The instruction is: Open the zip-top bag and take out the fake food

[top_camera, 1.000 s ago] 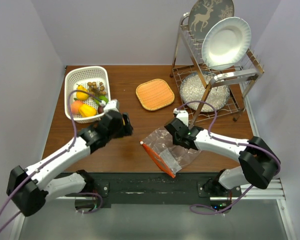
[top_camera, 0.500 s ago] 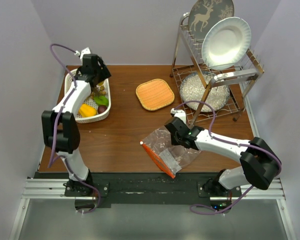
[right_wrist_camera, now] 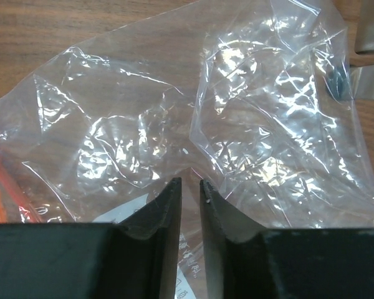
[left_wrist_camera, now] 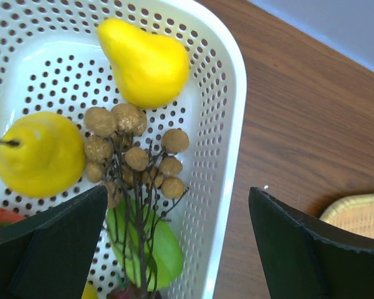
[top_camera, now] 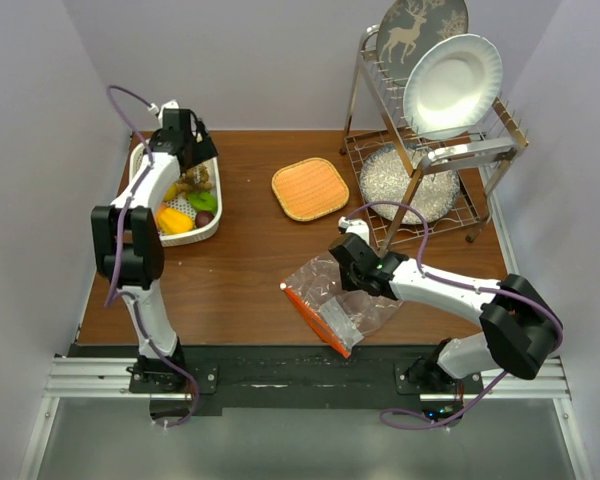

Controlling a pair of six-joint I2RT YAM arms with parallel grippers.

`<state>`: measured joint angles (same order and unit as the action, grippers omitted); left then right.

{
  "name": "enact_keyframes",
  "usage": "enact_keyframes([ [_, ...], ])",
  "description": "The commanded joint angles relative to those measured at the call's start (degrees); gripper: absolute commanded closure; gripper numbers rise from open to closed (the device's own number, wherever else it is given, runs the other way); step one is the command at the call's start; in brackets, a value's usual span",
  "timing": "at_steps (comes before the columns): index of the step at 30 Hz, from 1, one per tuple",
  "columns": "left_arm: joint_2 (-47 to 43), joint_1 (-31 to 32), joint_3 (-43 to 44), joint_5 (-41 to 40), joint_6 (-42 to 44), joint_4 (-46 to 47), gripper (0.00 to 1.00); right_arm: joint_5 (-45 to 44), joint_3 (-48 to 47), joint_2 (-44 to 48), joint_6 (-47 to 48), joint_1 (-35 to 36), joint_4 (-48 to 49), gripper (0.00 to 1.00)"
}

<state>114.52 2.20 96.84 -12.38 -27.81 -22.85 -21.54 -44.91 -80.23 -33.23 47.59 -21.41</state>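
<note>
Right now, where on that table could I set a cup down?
Bare wood lies between the white basket and the orange mat, and nearer, between basket and zip-top bag. The right side is crowded: dish rack, right arm, bag.

A white basket [left_wrist_camera: 235, 93], orange mat [top_camera: 310, 188] and dish rack [top_camera: 458, 152] sit on the table [top_camera: 250, 270].

I see brown wooden table [top_camera: 250, 275] | far left: white perforated plastic basket [left_wrist_camera: 230, 106] | back middle: square woven orange mat [top_camera: 310, 188] | near edge: clear crinkly zip-top bag [top_camera: 372, 312], orange-red zipper | far right: metal wire dish rack [top_camera: 470, 152]
</note>
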Motion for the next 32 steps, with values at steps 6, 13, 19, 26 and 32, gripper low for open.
enact_keyframes([
  [6, -28.26, 8.32, -22.44, -1.59, -1.01, 1.23, 0.0, 0.09, -4.14, 2.97, 1.24, 0.04, 0.05, 0.43],
  [13, -44.9, 24.15, -42.86, -3.78, -6.37, 4.3, 0.0, 0.01, -5.28, 7.27, 1.15, -0.04, -1.36, 0.13],
  [19, -49.39, 40.77, -51.39, -8.54, -11.12, 5.8, 0.0, 0.36, -4.31, 10.26, 0.63, -0.04, -0.82, 0.02],
  [26, -53.08, 45.18, -57.2, -4.85, -10.86, 12.47, 0.0, -1.31, -1.33, 13.78, -1.22, -0.04, 0.67, 0.01],
  [32, -53.17, 45.18, -56.85, -6.24, -8.66, 13.62, 0.0, -2.98, 0.34, 14.92, -2.54, -0.04, 0.4, 0.02],
])
